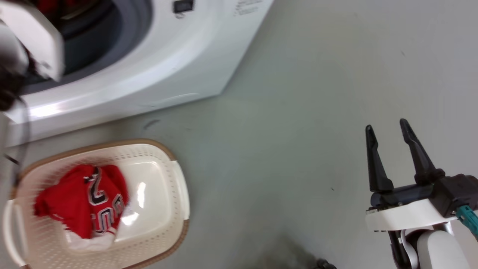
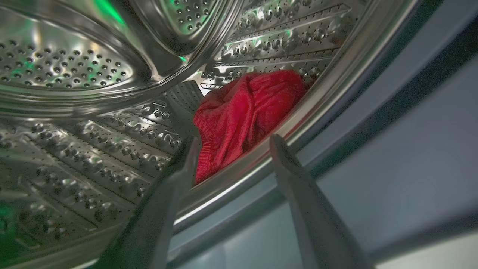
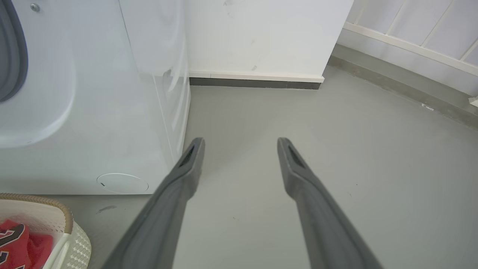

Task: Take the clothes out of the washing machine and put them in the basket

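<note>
A part-hidden red garment [image 2: 246,108] lies beyond the left gripper [image 2: 233,144], jaws spread, empty. The right gripper [image 1: 386,125] gapes empty above grey floor [image 1: 298,112].

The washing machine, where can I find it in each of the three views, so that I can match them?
Head view: the washing machine is at the upper left, white front tilted.
Left wrist view: its steel drum covers the left and top.
Right wrist view: its white front and side stand at the left.
Shared landmark: the grey porthole rim.
</note>
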### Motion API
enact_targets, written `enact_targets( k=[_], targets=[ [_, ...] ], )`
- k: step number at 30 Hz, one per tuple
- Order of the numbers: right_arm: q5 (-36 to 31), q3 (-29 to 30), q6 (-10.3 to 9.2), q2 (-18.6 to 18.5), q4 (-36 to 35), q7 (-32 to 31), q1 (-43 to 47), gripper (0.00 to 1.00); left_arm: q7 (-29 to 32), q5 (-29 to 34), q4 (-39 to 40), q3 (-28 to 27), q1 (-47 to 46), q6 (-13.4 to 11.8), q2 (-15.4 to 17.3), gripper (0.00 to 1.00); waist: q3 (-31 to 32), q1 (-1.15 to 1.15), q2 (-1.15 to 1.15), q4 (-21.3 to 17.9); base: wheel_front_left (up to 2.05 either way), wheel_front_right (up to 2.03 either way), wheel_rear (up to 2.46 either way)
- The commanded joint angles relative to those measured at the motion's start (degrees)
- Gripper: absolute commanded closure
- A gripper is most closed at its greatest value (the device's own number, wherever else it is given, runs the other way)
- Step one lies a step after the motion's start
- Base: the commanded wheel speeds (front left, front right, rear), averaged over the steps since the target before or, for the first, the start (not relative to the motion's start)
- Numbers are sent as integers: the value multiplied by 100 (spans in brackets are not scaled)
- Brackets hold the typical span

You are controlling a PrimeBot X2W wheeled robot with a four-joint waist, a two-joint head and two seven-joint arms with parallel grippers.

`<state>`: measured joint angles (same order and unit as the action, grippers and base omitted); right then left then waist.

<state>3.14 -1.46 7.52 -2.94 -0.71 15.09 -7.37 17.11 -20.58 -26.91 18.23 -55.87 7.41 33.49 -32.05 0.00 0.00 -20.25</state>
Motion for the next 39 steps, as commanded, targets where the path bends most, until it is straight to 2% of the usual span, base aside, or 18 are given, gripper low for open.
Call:
enact_targets(
  k=[1, 8, 14, 17, 27, 28, 29, 34, 39],
  targets=[
    [102, -71, -6, 13, -9, 12, -119, 0, 396, -39, -38, 129, -378, -3, 308, 0, -469, 0, 0, -455, 0, 0, 0],
    [482, -284, -6, 11, 17, 12, -104, 0, 1761, -407, -252, 504, -1741, -2, 837, 0, -976, 0, 0, -946, 0, 0, 0],
    [659, -216, -6, 12, -97, 12, -110, 0, 2383, -279, -656, 869, -2598, -3, 793, 0, -1242, 0, 0, -946, 0, 0, 0],
    [690, -206, -6, 11, -139, 12, -75, 0, 2595, -249, -1036, 983, -2919, -2, 665, 0, -1328, 0, 0, -942, 0, 0, 0],
    [749, -203, -6, 11, -233, 12, 4, 0, 2722, -281, -2105, 1245, -3243, 1, 375, 0, -1486, 0, 0, -914, 0, 0, 0],
    [761, -197, -6, 11, -236, 12, 1, 0, 2734, -299, -2167, 1289, -3236, 3, 340, 56, -1501, 0, 0, -910, 0, 0, 0],
    [767, -197, -6, 11, -237, 12, -5, 0, 2724, -331, -2223, 1330, -3248, 6, 316, 100, -1515, 0, 0, -905, 0, 0, 0],
    [778, -229, -6, 11, -208, 12, -109, 0, 2497, -482, -2360, 1526, -3334, 8, 321, 100, -1546, 0, 0, -888, 0, 0, 0],
    [718, -296, -6, 11, -176, 12, -289, 0, 1941, -623, -2380, 1588, -3408, 4, 482, 100, -1445, 0, 0, -892, 0, 0, 0]
  ],
)
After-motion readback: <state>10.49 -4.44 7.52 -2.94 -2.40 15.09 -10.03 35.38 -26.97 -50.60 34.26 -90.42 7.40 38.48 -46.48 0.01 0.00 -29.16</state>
